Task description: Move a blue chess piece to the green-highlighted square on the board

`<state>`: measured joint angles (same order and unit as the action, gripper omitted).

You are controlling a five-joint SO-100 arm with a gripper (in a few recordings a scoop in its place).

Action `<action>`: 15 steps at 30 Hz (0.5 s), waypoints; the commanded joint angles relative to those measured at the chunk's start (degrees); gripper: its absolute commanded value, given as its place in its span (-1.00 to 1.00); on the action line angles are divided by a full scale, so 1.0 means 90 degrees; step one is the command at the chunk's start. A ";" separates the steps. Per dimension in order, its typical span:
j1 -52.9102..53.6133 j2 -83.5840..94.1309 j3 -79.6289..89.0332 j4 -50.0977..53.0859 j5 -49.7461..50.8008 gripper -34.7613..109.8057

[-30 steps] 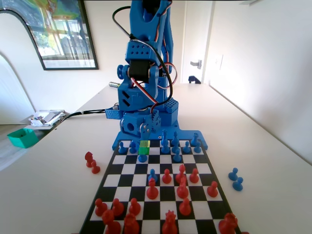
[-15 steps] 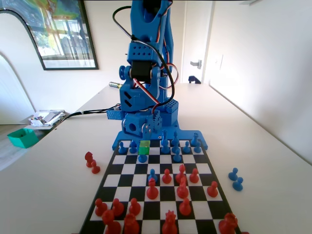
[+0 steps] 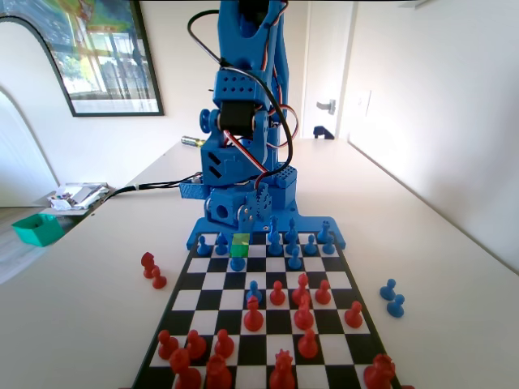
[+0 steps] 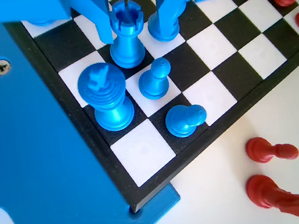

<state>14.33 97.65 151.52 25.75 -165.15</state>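
Sunlit white walls, framed picture.

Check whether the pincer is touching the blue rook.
Cannot tell. In the wrist view the pincer straddles the rook; its jaws sit close on either side, but neither a contact nor a clear gap shows plainly.

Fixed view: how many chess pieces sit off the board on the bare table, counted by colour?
Red pieces: 2
Blue pieces: 2
Total: 4
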 commanded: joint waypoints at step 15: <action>0.0117 0.0371 0.0049 0.0303 -0.0273 -0.33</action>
<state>14.68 97.65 152.05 26.81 -166.73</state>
